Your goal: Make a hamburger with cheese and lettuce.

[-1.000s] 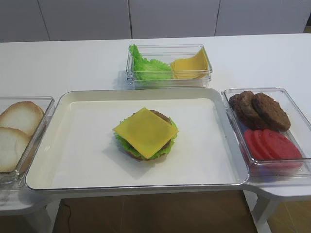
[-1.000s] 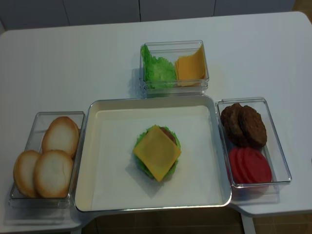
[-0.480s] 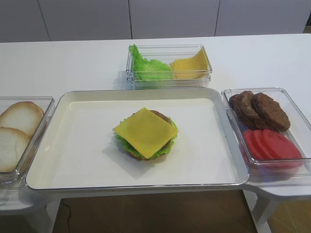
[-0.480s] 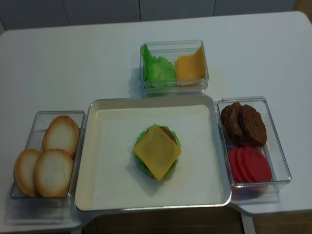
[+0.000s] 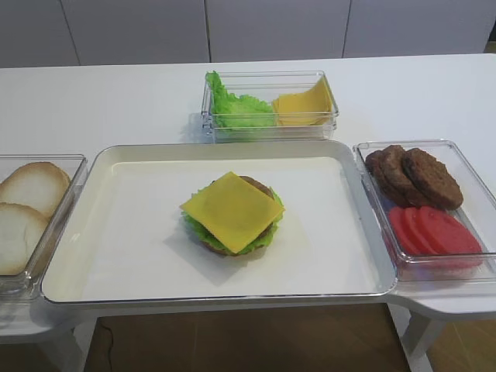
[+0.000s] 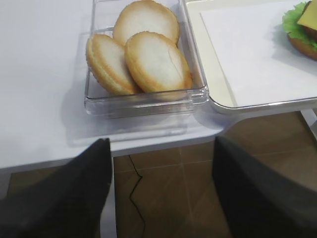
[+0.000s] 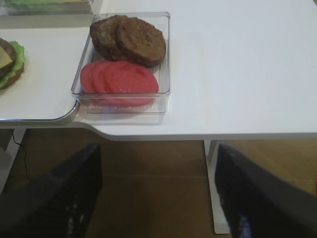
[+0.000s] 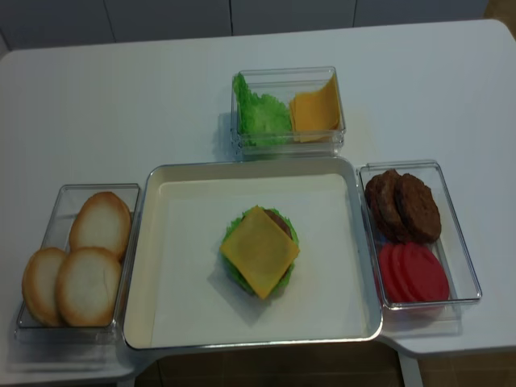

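Now, table (image 5: 101, 101): white, carrying every container; both arms are drawn back off its near edge, apparently so the build stays open to view.
Tray (image 5: 124, 287): lined with white paper, ahead of and between the two grippers, serving as the assembly spot.
Bun box (image 6: 143, 101): clear, just ahead of the left gripper (image 6: 158, 198), three tan bun halves leaning in it, presumably staged for the top.
Patty and tomato box (image 7: 166, 64): just ahead of the right gripper (image 7: 158, 198), loose dark patties at its far end, red tomato slices (image 7: 121, 79) at the near end.
Far box (image 5: 267, 105): well beyond both grippers, holding spare green leaves and spare yellow slices.
Hamburger (image 5: 232, 213): mid-tray, well ahead of both grippers; bun base, leaf and patty stacked.
Lettuce (image 5: 198, 230): frill showing around the stack's edge, under the patty.
Cheese (image 5: 231, 209): lying flat on top of the patty, corners overhanging, touched by neither gripper.
Right gripper: dark fingers spread wide apart, holding nothing, higher than the table edge.
Left gripper: fingers likewise apart and empty, low before the bun box.
Change: none visible; stack, boxes and contents lie just as they did a second ago.
Judgement: cheese and lettuce are both on; a top bun looks like the only piece missing.
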